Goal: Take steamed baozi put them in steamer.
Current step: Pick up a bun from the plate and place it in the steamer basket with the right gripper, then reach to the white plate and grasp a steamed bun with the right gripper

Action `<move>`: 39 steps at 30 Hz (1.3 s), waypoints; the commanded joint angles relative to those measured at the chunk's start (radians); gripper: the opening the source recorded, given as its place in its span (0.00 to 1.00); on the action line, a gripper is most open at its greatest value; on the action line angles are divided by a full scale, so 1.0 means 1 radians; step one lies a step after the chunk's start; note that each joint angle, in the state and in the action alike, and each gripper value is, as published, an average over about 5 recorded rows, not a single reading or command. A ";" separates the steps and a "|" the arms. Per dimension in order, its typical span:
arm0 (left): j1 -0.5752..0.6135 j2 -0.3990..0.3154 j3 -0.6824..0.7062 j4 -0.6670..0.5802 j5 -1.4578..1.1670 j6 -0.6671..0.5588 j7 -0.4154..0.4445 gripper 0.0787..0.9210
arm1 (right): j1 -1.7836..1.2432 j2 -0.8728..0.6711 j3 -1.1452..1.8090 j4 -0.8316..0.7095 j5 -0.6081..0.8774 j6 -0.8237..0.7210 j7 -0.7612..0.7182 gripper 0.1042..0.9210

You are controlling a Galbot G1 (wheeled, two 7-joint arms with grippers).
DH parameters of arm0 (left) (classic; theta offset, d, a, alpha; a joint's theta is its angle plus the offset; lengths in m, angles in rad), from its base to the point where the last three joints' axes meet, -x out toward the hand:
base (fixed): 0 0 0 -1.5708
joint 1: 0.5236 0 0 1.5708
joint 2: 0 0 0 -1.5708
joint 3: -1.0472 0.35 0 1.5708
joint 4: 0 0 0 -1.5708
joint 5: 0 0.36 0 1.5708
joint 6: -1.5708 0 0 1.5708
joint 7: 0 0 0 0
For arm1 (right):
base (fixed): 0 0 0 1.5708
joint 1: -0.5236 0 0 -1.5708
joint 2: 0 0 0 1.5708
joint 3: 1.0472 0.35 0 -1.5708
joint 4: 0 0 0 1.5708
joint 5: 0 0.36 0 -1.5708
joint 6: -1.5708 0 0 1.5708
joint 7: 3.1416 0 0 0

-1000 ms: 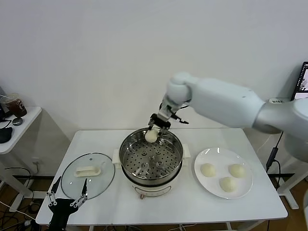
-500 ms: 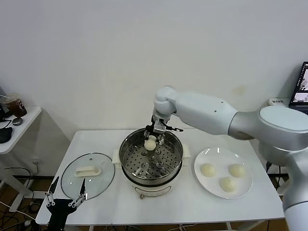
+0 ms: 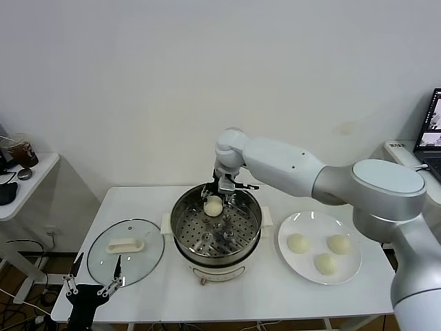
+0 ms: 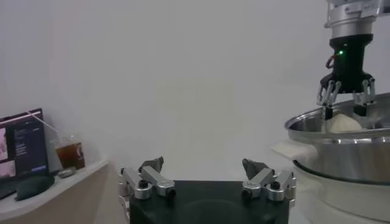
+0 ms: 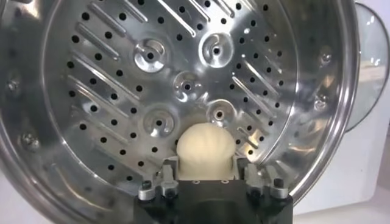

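Your right gripper [image 3: 222,195] is down inside the steamer [image 3: 216,225] at its far rim, fingers spread off the baozi [image 3: 213,205], which sits on the perforated tray, leaving room for the three on the plate [image 3: 318,261]. It's round, dome up, no real long axis. Left gripper [image 3: 95,286] waits open near the lid [image 3: 125,258].

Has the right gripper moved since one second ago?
Yes. The right gripper went down from above the far rim into the steamer, slightly toward the robot's left, with the baozi.
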 commanded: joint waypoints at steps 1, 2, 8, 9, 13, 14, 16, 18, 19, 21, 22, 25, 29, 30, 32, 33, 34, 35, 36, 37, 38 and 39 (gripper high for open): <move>-0.010 -0.003 -0.001 0.012 -0.002 -0.002 -0.002 0.88 | 0.086 -0.050 -0.010 0.089 0.139 -0.047 -0.035 0.79; -0.011 -0.002 -0.001 0.012 -0.003 -0.002 -0.002 0.88 | 0.119 -0.073 -0.021 0.133 0.189 -0.073 -0.049 0.82; -0.019 0.008 -0.004 0.003 -0.037 0.025 -0.023 0.88 | 0.311 -0.333 -0.107 0.457 0.506 -0.504 -0.125 0.88; -0.022 0.010 -0.005 -0.001 -0.043 0.039 -0.032 0.88 | 0.331 -0.383 -0.117 0.502 0.534 -0.604 -0.131 0.88; -0.030 0.023 -0.008 -0.018 -0.057 0.094 -0.057 0.88 | 0.363 -0.577 -0.148 0.648 0.539 -0.946 -0.155 0.88; -0.031 0.028 -0.009 -0.022 -0.059 0.109 -0.061 0.88 | 0.360 -0.621 -0.154 0.669 0.528 -1.001 -0.159 0.88; -0.033 0.035 -0.008 -0.027 -0.060 0.132 -0.066 0.88 | 0.344 -0.705 -0.160 0.697 0.507 -1.077 -0.164 0.88; -0.035 0.039 -0.008 -0.029 -0.060 0.148 -0.068 0.88 | 0.318 -0.782 -0.167 0.713 0.487 -1.129 -0.163 0.88; -0.036 0.040 -0.007 -0.029 -0.059 0.151 -0.068 0.88 | 0.303 -0.814 -0.172 0.717 0.481 -1.136 -0.161 0.88; -0.036 0.042 -0.005 -0.029 -0.056 0.153 -0.068 0.88 | 0.263 -0.870 -0.184 0.724 0.470 -1.142 -0.148 0.88; -0.035 0.043 -0.004 -0.029 -0.054 0.154 -0.067 0.88 | 0.234 -0.890 -0.180 0.724 0.463 -1.138 -0.139 0.88; -0.036 0.045 -0.004 -0.026 -0.048 0.153 -0.065 0.88 | 0.101 -0.938 -0.123 0.711 0.434 -1.117 -0.112 0.88; -0.040 0.047 -0.005 -0.027 -0.042 0.155 -0.060 0.88 | -0.098 -0.950 0.014 0.661 0.386 -1.067 -0.084 0.88; -0.041 0.046 -0.006 -0.028 -0.040 0.157 -0.059 0.88 | -0.135 -0.946 0.046 0.647 0.377 -1.060 -0.081 0.88; -0.043 0.045 -0.007 -0.031 -0.037 0.160 -0.057 0.88 | -0.204 -0.928 0.108 0.613 0.362 -1.054 -0.071 0.88; -0.044 0.044 -0.008 -0.031 -0.036 0.161 -0.057 0.88 | -0.234 -0.917 0.135 0.594 0.355 -1.053 -0.065 0.88; -0.044 0.043 -0.010 -0.031 -0.035 0.162 -0.057 0.88 | -0.260 -0.903 0.159 0.574 0.347 -1.053 -0.061 0.88; -0.043 0.041 -0.011 -0.030 -0.034 0.163 -0.057 0.88 | -0.285 -0.888 0.181 0.553 0.341 -1.051 -0.056 0.88; -0.042 0.041 -0.013 -0.029 -0.033 0.162 -0.057 0.88 | -0.308 -0.869 0.201 0.532 0.333 -1.049 -0.053 0.88; -0.040 0.040 -0.014 -0.028 -0.032 0.162 -0.057 0.88 | -0.325 -0.850 0.217 0.511 0.325 -1.044 -0.053 0.88; -0.039 0.039 -0.016 -0.027 -0.031 0.162 -0.056 0.88 | -0.341 -0.831 0.229 0.491 0.315 -1.038 -0.053 0.88; -0.037 0.039 -0.018 -0.025 -0.029 0.162 -0.056 0.88 | -0.355 -0.810 0.240 0.470 0.304 -1.030 -0.054 0.88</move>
